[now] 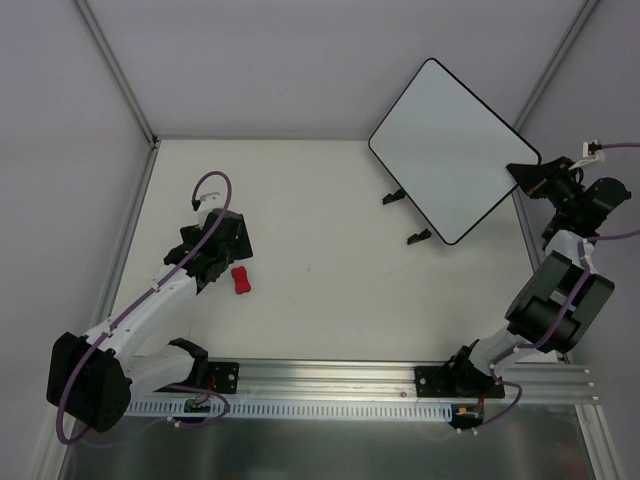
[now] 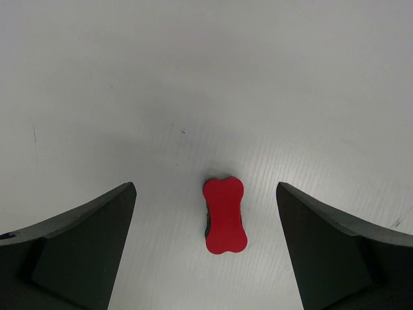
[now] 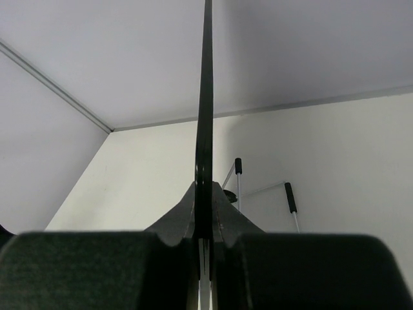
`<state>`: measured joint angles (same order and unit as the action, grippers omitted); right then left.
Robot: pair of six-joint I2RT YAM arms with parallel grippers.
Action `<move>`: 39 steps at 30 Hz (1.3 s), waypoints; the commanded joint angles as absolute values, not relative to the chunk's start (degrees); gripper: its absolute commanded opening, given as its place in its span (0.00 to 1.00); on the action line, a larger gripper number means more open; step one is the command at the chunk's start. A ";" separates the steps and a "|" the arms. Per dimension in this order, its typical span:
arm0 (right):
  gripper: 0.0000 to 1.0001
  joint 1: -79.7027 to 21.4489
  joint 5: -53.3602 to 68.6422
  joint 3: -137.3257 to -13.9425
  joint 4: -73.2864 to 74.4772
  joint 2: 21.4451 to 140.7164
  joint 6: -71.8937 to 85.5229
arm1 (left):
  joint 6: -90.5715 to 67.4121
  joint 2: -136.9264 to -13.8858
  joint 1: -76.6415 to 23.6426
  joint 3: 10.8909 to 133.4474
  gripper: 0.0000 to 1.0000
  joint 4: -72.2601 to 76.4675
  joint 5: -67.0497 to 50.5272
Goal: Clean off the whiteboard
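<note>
Two grippers show here. The right gripper (image 1: pixel 527 176) is clamped tight on one edge of the board (image 1: pixel 450 150). The board sticks out in front of it, tilted, with the thin edge running straight between the jaws. From above, the board's face looks white with no writing. The wiping may be done, or the marks may be too faint to see; I cannot tell. The left gripper (image 2: pixel 205 188) has its jaws wide apart and holds nothing. The eraser (image 2: pixel 224 215) lies on the table (image 2: pixel 193 77) just under it, between the jaws, not touched. The board is well apart from that gripper, off to its right.
</note>
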<state>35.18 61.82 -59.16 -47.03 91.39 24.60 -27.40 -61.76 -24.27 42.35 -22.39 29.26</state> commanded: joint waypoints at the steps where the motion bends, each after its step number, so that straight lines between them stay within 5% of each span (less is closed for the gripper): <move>1: 0.00 35.68 62.75 -58.89 -56.69 89.38 26.28 | -26.89 -61.08 -23.91 42.36 0.91 -22.50 30.23; 25: 0.01 36.65 61.70 -43.08 -63.10 88.95 23.11 | -25.75 -60.03 -23.91 42.19 0.91 -22.59 29.97; 33: 0.24 37.88 61.61 -41.13 -63.37 88.68 22.76 | -25.05 -60.21 -23.91 42.63 0.91 -22.59 30.15; 39: 0.25 38.58 61.87 -40.34 -63.37 89.29 22.50 | -24.96 -60.12 -23.91 42.54 0.91 -22.59 30.15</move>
